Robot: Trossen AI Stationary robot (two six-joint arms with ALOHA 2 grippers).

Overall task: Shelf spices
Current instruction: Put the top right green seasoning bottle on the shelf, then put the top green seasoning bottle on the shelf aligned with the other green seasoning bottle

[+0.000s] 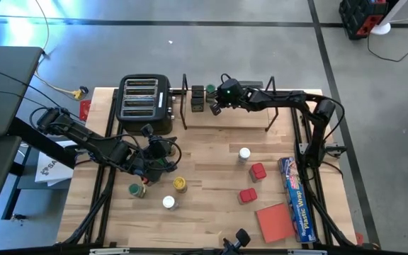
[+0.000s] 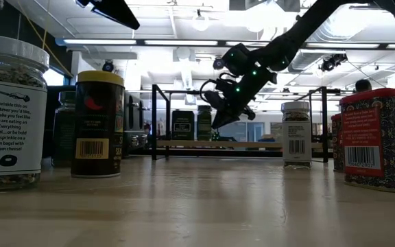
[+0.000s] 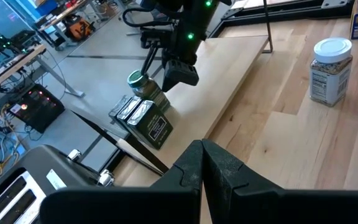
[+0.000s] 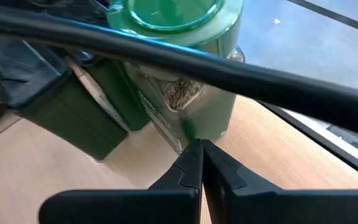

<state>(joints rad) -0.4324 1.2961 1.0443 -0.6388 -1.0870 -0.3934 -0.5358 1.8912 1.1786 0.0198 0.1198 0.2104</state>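
In the lower half of the high view we see spices still loose on the table (image 1: 211, 212): two white-lidded jars (image 1: 168, 202), a yellow-lidded jar (image 1: 180, 184), a green-lidded jar, two red tins (image 1: 248, 195). At centre left, the left end effector (image 1: 163, 150) waits, fingers pressed together. Farther up, the shelf (image 1: 225, 117) holds two dark tins (image 1: 197, 99) and a green-lidded jar (image 1: 210, 91) at its left end. Just beside them hangs the right end effector (image 1: 214, 108), fingers pressed together and empty. We judge one placement done; next, it must swing back for a loose jar.
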